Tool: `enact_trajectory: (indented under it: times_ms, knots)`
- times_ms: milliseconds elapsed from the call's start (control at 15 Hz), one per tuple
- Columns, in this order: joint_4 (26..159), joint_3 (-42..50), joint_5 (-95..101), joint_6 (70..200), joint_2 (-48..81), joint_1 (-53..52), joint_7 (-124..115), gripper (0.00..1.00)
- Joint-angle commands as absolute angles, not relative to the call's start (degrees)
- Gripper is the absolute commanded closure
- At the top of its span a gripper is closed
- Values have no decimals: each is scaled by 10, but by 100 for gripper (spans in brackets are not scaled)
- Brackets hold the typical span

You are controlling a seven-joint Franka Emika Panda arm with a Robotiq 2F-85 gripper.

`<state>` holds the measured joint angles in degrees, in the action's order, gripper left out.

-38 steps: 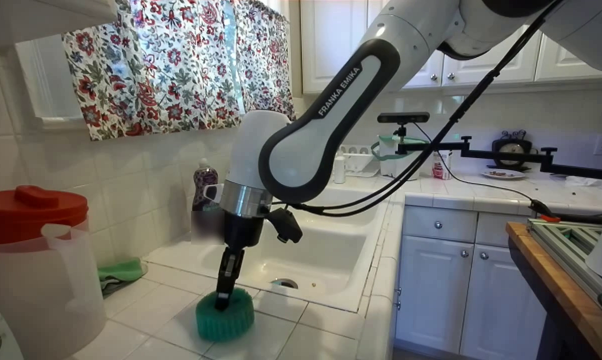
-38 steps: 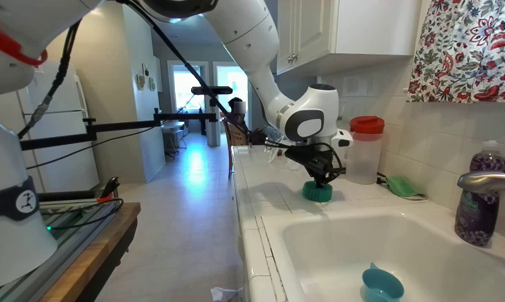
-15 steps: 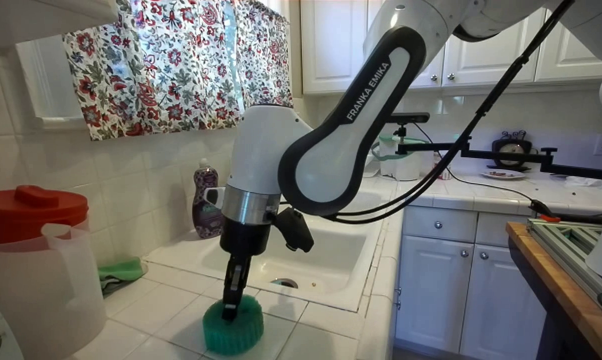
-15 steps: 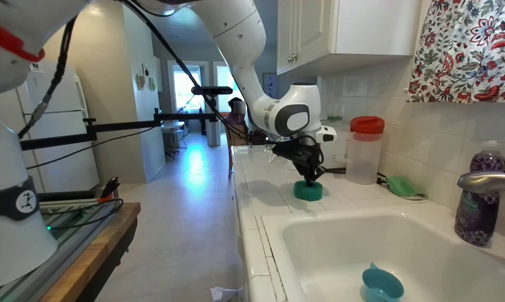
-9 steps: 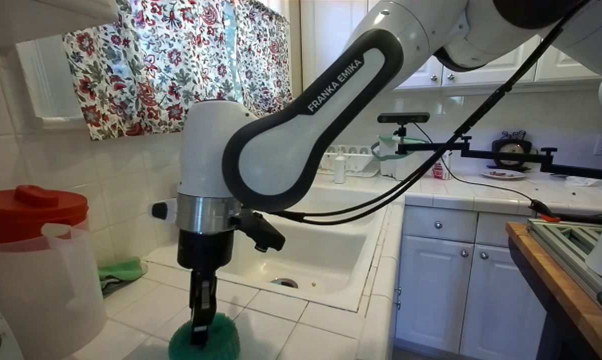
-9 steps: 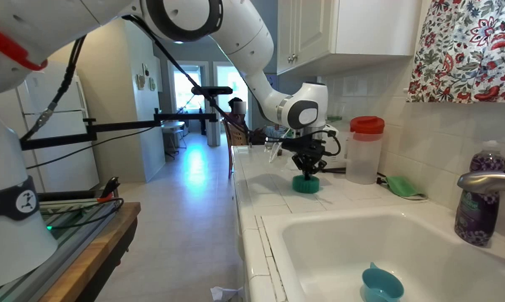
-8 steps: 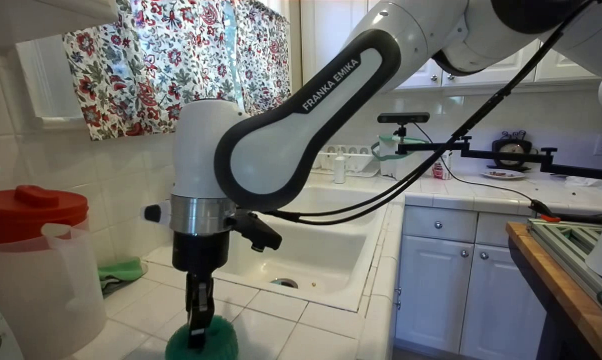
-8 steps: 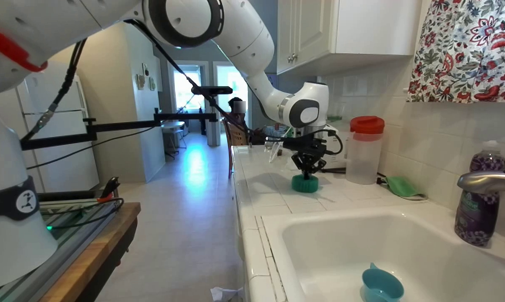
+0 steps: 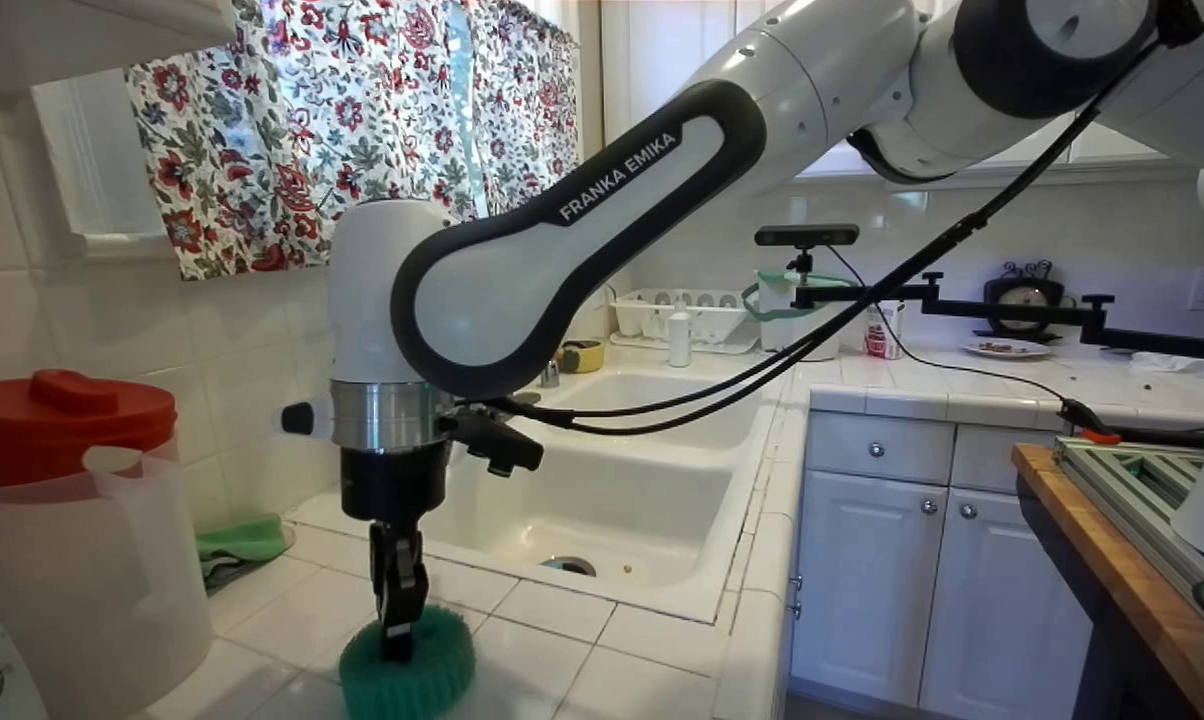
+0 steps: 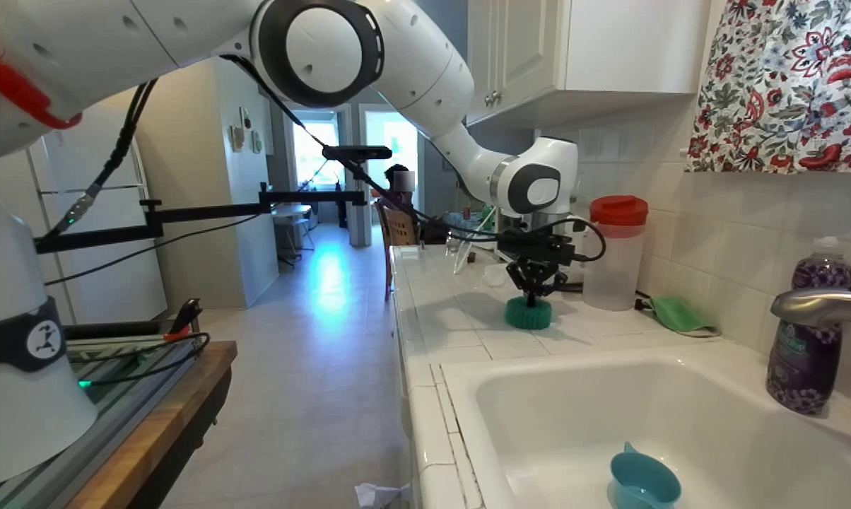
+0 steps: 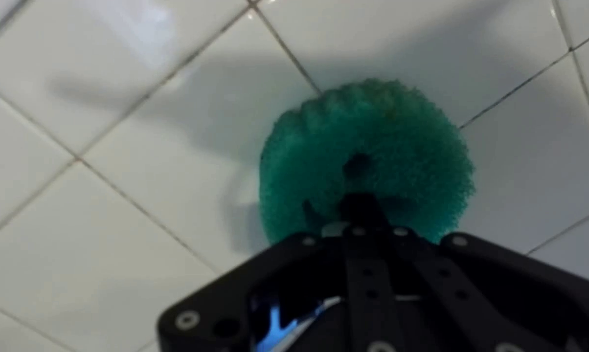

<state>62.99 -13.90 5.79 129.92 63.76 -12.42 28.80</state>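
My gripper [image 9: 398, 645] points straight down, its fingers pressed together and sunk into the top of a round green sponge [image 9: 409, 672]. The sponge has ridged sides and lies flat on the white tiled counter [image 9: 552, 655], beside the sink. In an exterior view the same gripper [image 10: 531, 300] stands over the middle of the sponge [image 10: 529, 315]. Seen from the wrist, dark holes mark the face of the sponge [image 11: 402, 146] around the gripper [image 11: 360, 205]. The fingertips are hidden in the sponge, so how much of it is pinched cannot be seen.
A red-lidded pitcher [image 9: 57, 570] and a green cloth [image 9: 247, 540] stand near the wall. The white sink [image 10: 581, 431] holds a teal cup [image 10: 644, 479], with a faucet [image 10: 821, 307] and purple soap bottle [image 10: 807, 353] beside it. The counter edge [image 10: 425, 424] drops to the floor.
Gripper and sponge have moved together over the counter, away from the sink, the wrist becoming more upright. In the last half second both slid a short way toward the tiled wall.
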Motion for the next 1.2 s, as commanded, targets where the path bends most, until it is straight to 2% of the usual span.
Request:
enact_trajectory:
  times_ms: [0, 800, 933, 1133]
  knots:
    - [657, -129, 48, 1347, 643, -104, 265, 100]
    - [883, -116, -13, 1579, 554, -65, 116, 100]
    - [897, -116, -8, 1602, 552, -65, 109, 100]
    - [855, -147, 14, 1561, 572, -57, 167, 100]
